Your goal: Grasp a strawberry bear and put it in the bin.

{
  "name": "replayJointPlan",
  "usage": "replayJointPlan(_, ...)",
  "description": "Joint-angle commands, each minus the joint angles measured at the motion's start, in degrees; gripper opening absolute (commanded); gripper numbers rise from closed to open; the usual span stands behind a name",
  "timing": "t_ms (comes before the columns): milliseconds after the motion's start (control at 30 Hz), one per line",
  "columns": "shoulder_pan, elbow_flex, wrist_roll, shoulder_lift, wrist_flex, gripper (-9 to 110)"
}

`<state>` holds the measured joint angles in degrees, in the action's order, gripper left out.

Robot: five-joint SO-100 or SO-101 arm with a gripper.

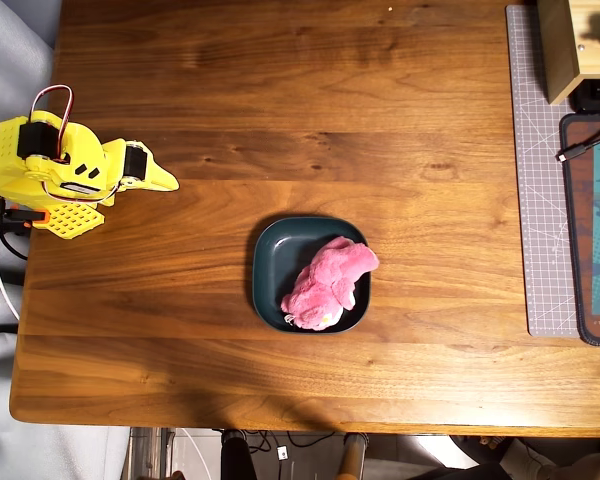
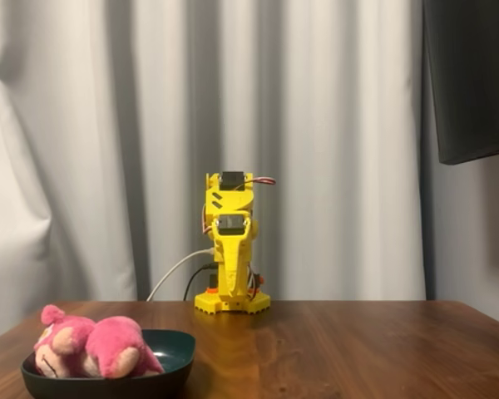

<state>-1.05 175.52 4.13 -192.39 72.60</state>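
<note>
The pink strawberry bear (image 1: 327, 282) lies inside the dark teal bin (image 1: 276, 268) near the middle of the wooden table in the overhead view, one end reaching over the bin's right rim. In the fixed view the bear (image 2: 91, 346) rests in the bin (image 2: 173, 357) at the lower left. My yellow gripper (image 1: 165, 181) is folded back at the table's left edge, well left of the bin, jaws together and empty. In the fixed view the gripper (image 2: 233, 283) points down in front of the arm's base.
A grey cutting mat (image 1: 540, 180), a dark mouse pad (image 1: 592, 230) and a wooden box (image 1: 570, 45) sit at the right edge in the overhead view. A white curtain (image 2: 108, 150) hangs behind the arm. White cable (image 2: 176, 270) runs from the base.
</note>
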Motion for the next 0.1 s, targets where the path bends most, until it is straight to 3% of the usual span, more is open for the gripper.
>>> replayJointPlan(0, -0.9, -0.3, -0.5, -1.5, -0.6, 0)
replayJointPlan(67, -0.9, -0.3, -0.5, -1.5, -0.6, 0)
